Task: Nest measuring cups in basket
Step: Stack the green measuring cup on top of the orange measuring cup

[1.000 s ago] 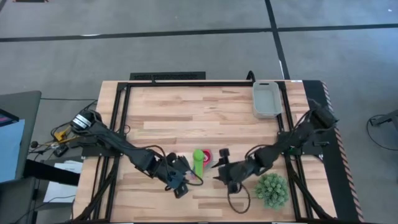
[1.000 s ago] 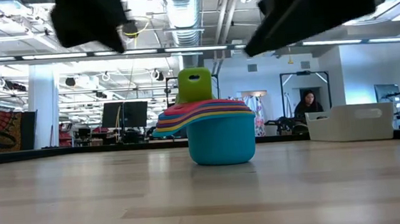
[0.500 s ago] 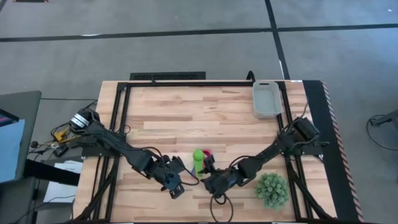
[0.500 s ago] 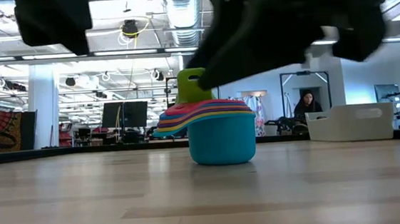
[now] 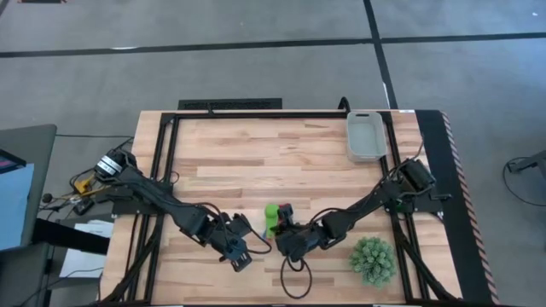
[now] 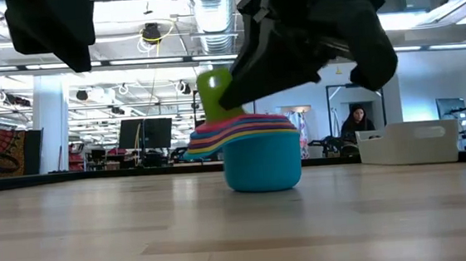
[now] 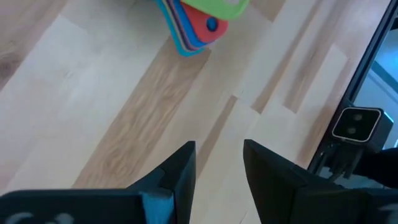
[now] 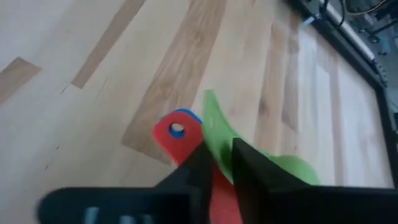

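Nested stack of measuring cups sits near the table's middle, w/ wide bare wood behind it up to the basket at the far right corner, well apart; spiky plant is near the front right edge. Right gripper is at the stack, fingers closing on the green cup's handle, shown in the wrist view but blocked in the high view. Left gripper hovers beside the stack, part-open, holding nothing; low view alone shows a person beyond the table.

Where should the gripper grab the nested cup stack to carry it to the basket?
By the fanned flat handles, from the open side away from the bowls. The cups sit upright and nested; handles overlap, so one pinch likely takes several. The right gripper is closing there; the green handle is tilted up.
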